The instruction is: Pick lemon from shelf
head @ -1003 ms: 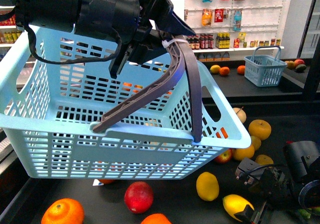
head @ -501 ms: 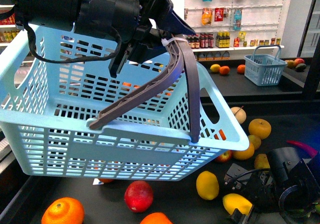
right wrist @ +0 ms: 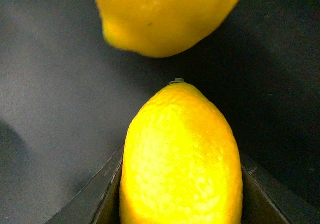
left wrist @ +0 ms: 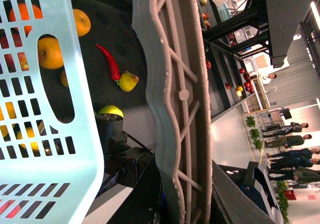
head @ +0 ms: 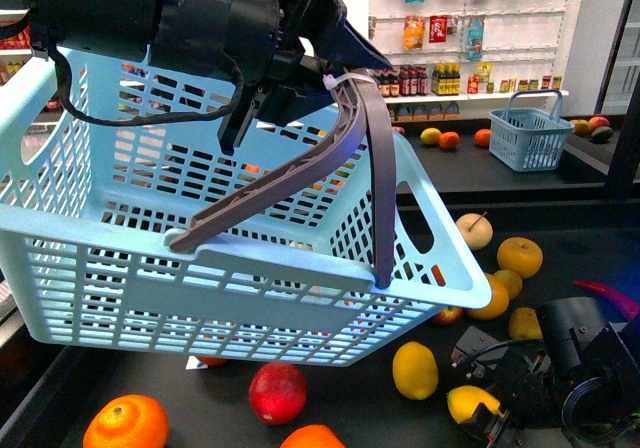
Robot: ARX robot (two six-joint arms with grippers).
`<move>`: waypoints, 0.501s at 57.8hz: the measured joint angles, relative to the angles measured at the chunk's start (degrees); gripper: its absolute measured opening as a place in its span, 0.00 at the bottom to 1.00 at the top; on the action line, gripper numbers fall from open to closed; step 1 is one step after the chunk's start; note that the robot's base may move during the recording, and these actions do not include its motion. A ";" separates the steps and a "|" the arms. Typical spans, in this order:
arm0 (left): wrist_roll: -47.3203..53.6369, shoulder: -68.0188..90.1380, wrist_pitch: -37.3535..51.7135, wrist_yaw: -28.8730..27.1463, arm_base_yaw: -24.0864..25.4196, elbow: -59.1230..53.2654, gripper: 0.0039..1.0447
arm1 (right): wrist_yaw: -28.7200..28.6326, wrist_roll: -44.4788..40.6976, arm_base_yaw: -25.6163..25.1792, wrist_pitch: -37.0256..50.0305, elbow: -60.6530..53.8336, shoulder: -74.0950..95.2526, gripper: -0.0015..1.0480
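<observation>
Frame edge cuts lemon (right wrist: 180,159); neighbouring lemon (right wrist: 165,14) blurred, also cropped

Blue basket (head: 250,268) hangs over shelf (head: 355,413) left and centre, blocking approach from above. Open deck at front edge between red apple (head: 277,392) and free lemon (head: 415,370).

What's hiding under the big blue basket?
A red apple and something orange peek out below the basket. Orange bits show through its holes. The rest of the black shelf there is covered.
</observation>
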 joint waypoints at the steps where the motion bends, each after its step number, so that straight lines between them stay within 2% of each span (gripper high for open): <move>1: 0.00 0.00 0.00 0.00 0.00 0.00 0.12 | -0.02 0.61 -0.28 0.76 -0.59 -0.72 0.49; 13: 0.00 0.00 0.00 -0.02 0.00 0.00 0.11 | -0.15 5.49 -7.65 13.84 -12.11 -18.78 0.48; 21: 0.00 0.00 0.00 0.00 0.00 0.00 0.11 | -1.73 10.01 -11.04 16.63 -18.03 -29.29 0.48; 29: 0.00 0.00 0.00 0.00 0.00 0.00 0.11 | -4.63 15.50 -9.86 15.04 -21.81 -38.36 0.48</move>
